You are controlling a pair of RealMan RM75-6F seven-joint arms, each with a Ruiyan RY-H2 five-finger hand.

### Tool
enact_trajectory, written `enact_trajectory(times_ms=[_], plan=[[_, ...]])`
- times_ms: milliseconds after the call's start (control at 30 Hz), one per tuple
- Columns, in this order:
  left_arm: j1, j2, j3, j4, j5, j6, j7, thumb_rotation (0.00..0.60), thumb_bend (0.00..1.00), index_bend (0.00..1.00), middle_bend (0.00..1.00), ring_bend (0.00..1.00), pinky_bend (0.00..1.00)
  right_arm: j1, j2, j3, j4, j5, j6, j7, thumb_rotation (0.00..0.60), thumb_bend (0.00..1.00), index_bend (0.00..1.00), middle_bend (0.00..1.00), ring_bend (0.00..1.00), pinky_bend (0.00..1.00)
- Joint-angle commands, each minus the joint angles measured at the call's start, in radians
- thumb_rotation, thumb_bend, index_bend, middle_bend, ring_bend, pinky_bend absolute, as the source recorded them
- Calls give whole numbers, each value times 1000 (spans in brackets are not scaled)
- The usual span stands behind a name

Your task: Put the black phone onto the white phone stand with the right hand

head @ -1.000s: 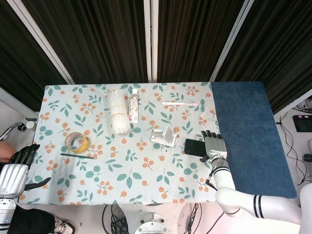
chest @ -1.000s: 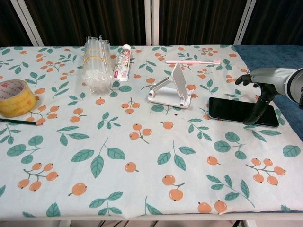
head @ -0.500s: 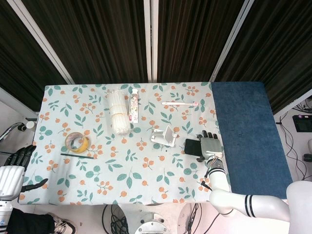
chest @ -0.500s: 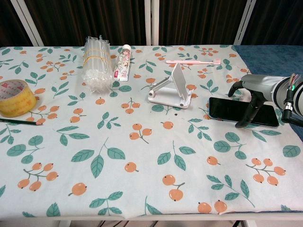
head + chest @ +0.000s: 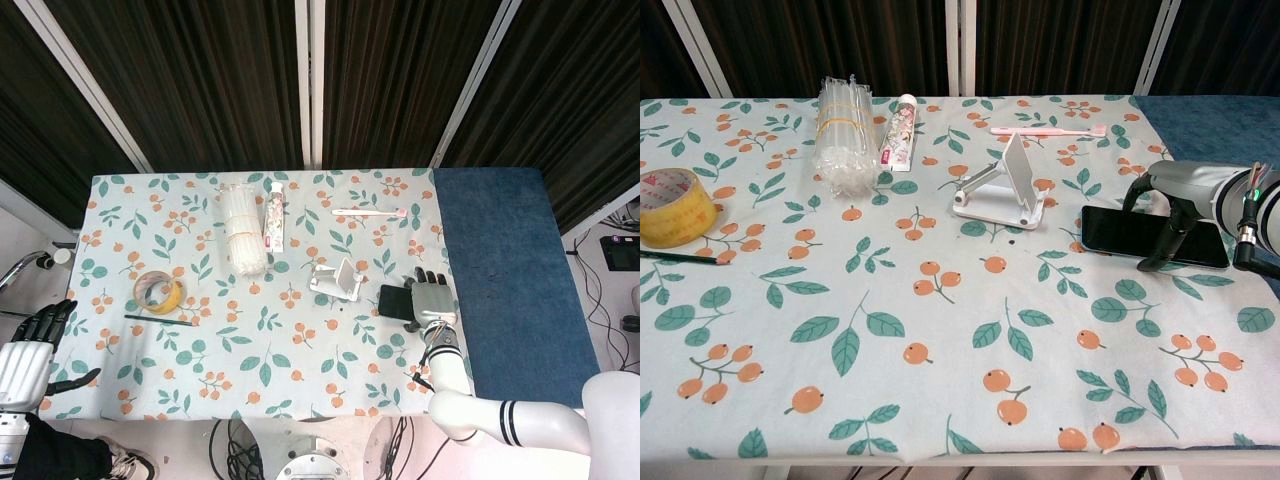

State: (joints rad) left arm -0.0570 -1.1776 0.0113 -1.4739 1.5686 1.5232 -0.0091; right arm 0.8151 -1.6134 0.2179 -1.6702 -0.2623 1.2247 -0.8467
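The black phone (image 5: 1115,230) lies flat on the floral cloth, right of the white phone stand (image 5: 1000,190). My right hand (image 5: 1185,190) arches over the phone's right end. Its dark fingers (image 5: 1166,238) reach down at the phone's near and far edges, and I cannot tell whether they press on it. From the head view the phone (image 5: 393,300) shows partly under the right hand (image 5: 430,299), with the stand (image 5: 338,279) just to its left. My left hand (image 5: 30,355) hangs past the table's near left corner, fingers apart, holding nothing.
A yellow tape roll (image 5: 670,205) and a pencil (image 5: 685,257) lie at the left. A bundle of clear straws (image 5: 843,135), a tube (image 5: 899,132) and a pink toothbrush (image 5: 1048,131) lie along the back. A blue mat (image 5: 510,270) covers the table's right end.
My right hand moved left over the phone's right end and lowered its fingers around it. The phone stayed flat in place. My left hand shifted slightly.
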Motion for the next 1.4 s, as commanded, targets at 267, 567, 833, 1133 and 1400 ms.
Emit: enact_trajectory(times_ms=[267,567,833,1133,1400], plan=[[0,-8,5,4,2,-7,0,439,22,57,89,105,189,-4,-10,-2,17,-22,-5,15,600,135,339,0,0,0],[2,-7,6,8,1,-8,-3,439,21,57,89,104,189,-17,-9,6,23,-55,-18,55,600,180,484,0,0,0],[2,-11,6,12,-1,-13,-7,444,21,57,89,105,189,-52,10,22,16,-100,-49,149,600,240,575,0,0,0],[2,-14,6,14,1,-11,-4,440,22,57,89,105,189,-86,39,21,20,-178,-64,227,600,251,599,170,0,0],[-1,-12,5,6,1,-15,3,442,21,57,89,105,189,-97,45,23,24,-206,-78,264,600,284,622,308,0,0]])
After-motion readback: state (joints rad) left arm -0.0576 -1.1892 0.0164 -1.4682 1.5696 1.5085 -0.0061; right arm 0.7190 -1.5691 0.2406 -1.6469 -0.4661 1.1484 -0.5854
